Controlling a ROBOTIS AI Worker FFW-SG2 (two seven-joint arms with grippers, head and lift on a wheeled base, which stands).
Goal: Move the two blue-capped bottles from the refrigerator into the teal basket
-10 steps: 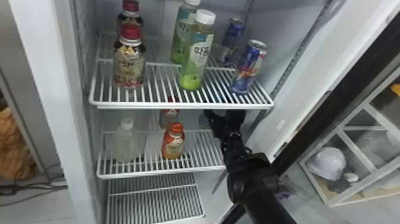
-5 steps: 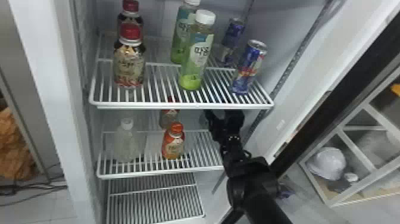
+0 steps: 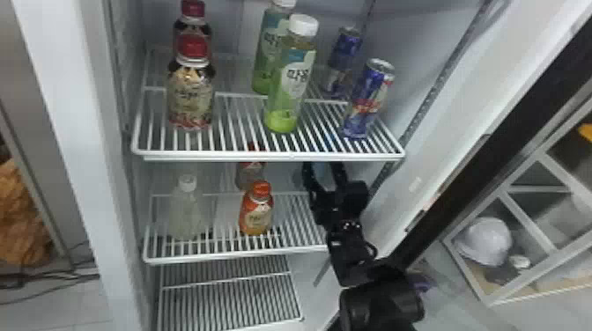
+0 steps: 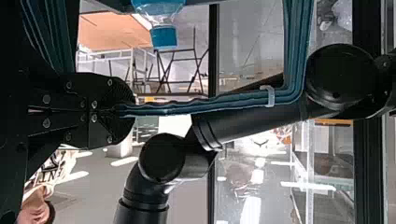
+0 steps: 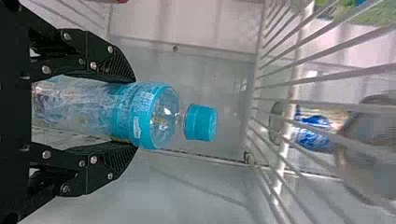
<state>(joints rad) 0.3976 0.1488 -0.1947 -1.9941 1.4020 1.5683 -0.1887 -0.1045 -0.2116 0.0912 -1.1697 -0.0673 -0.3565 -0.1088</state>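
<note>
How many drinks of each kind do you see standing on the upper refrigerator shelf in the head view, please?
Red-capped bottles: 2
White-capped green bottles: 2
Blue cans: 2
Total: 6

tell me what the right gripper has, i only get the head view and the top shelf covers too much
Observer: A blue-capped bottle; the fingers of the right gripper lie against opposite sides of it.
Operator: does its cap touch the top shelf
Observer: No, the right wrist view shows a gap between the cap and the top shelf.
Operator: and the left gripper
Observer: The left gripper is shut; another bottle with a blue cap shows beyond it.
</note>
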